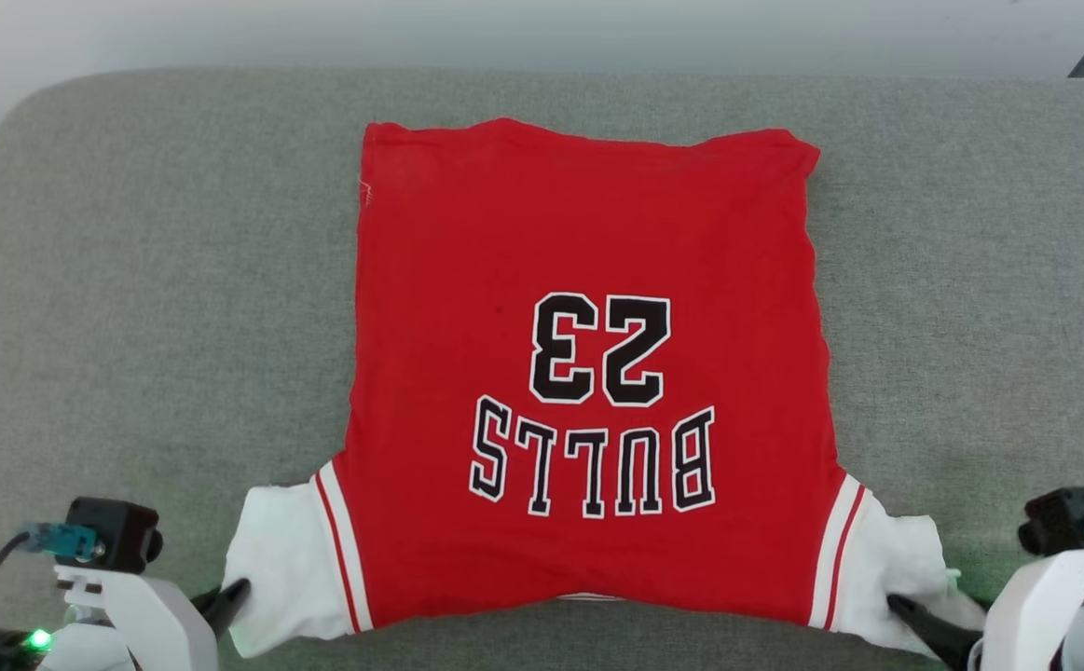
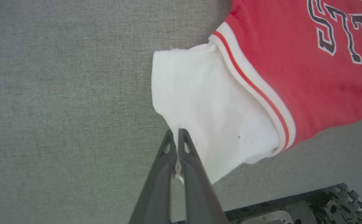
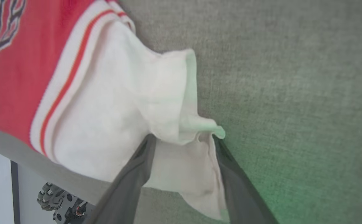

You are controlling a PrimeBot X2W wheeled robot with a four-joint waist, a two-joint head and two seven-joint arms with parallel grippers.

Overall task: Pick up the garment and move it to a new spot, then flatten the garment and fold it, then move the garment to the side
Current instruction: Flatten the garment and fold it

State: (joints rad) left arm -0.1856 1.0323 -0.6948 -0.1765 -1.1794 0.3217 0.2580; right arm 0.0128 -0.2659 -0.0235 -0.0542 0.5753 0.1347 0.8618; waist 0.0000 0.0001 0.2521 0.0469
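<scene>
The left claw is shut tight at one white sleeve's edge; the right claw spreads wide astride the other sleeve. Ahead, between them, the red jersey T-shirt with black "BULLS 23" lettering lies flat on a grey woven cushion. Both arms reach in low.

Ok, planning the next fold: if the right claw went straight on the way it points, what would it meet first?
The white sleeve of the jersey: its bunched cuff sits between the fingers of the open right claw, so more sleeve likely comes first.
</scene>
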